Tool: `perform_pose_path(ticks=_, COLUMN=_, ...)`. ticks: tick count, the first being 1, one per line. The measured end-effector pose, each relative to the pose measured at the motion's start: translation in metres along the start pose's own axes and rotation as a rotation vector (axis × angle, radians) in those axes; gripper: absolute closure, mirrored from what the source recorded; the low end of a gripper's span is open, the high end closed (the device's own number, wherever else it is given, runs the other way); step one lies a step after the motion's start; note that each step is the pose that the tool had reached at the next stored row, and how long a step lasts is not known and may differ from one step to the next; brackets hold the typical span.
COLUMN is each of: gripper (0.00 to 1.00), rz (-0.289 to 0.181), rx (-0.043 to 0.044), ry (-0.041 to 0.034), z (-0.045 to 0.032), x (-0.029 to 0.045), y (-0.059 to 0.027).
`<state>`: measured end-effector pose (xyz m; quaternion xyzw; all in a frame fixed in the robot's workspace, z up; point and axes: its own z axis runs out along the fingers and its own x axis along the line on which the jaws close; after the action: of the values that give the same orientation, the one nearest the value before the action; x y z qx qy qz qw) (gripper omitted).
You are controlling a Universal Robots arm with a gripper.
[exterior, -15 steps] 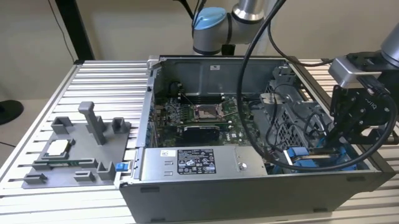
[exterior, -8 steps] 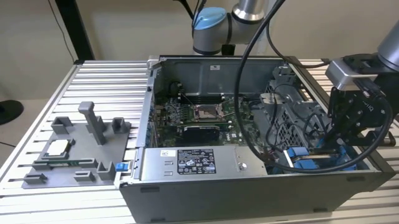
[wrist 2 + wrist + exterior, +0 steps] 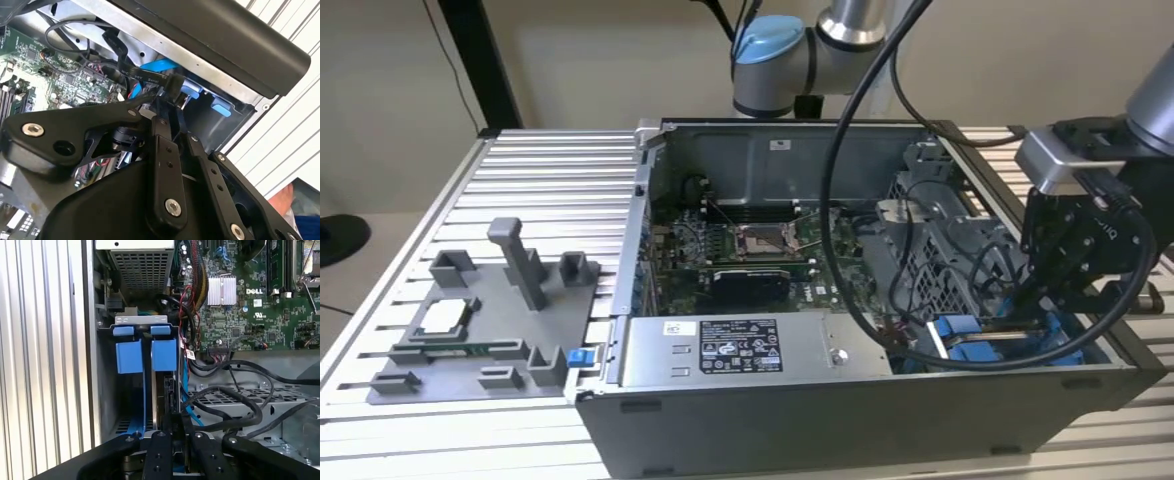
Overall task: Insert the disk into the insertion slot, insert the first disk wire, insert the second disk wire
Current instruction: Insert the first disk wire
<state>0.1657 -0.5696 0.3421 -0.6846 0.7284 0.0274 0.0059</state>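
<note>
Outwardly, in the exterior view, the gripper [image 3: 1041,305] hangs low in the corner of the open computer case [image 3: 854,410] at the exterior view's right. Its tips are hard to make out among the cables [image 3: 987,362] and blue carrier frames [image 3: 961,338].

In the second wrist view the gripper [image 3: 170,107] has its fingers [image 3: 161,145] drawn close together beside a black connector [image 3: 173,86]; what lies beneath is hidden.

In the first wrist view the disk [image 3: 169,387] stands edge-on in the insertion slot [image 3: 158,400], under a blue tab [image 3: 164,354], with just its dark edge showing. The gripper [image 3: 177,432] sits right at that edge.
</note>
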Motion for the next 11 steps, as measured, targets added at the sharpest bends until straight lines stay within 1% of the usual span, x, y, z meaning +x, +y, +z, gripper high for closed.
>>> perform_pose_path(ticks=6, gripper=1.0, rz=0.019, rx=0.0009, ry=-0.0007, z=0.0023, x=0.0001, y=-0.0002)
perform_pose_path(ticks=9, gripper=1.0, rz=0.022, rx=0.0011, ry=-0.0004, z=0.0062, x=0.0003, y=-0.0004)
perform_pose_path(ticks=11, gripper=1.0, rz=0.023, rx=0.0013, ry=0.0011, z=0.0085, x=0.0004, y=-0.0003)
